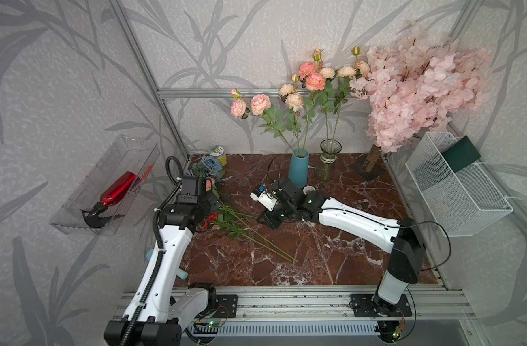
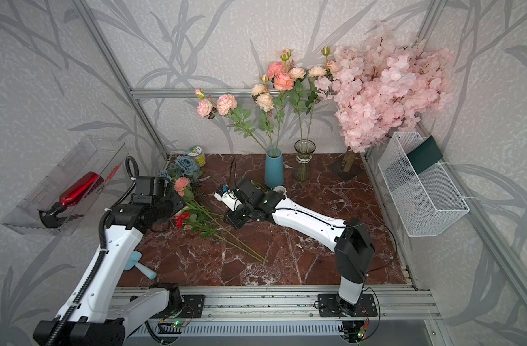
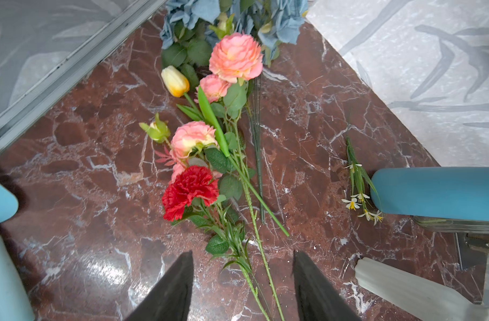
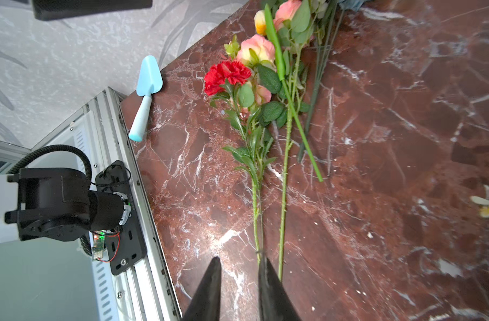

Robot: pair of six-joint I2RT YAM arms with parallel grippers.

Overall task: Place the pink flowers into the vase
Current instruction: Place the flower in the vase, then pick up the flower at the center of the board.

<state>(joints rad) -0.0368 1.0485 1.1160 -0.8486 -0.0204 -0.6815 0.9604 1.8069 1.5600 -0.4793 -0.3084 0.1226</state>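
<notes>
1. While the pink flowers (image 3: 236,57) lie near the worktop's (image 3: 321,111) left edge, a red carnation (image 3: 190,191) and a yellow tulip (image 3: 175,80) overlap them.
2. The left gripper (image 3: 243,253) gapes empty over their stems.
3. The right gripper (image 4: 240,258) is narrowly parted, with the carnation stem seemingly against one finger.
4. The blue vase (image 1: 298,172) at the back edge holds more pink flowers.

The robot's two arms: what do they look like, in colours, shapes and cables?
Both arms have white, smooth link shells and black joint blocks. The left arm carries a thick black ribbed hose tied on with white ties; the right arm shows a thin black cable. The left gripper and right gripper each end in two black, pointed fingers.
</notes>
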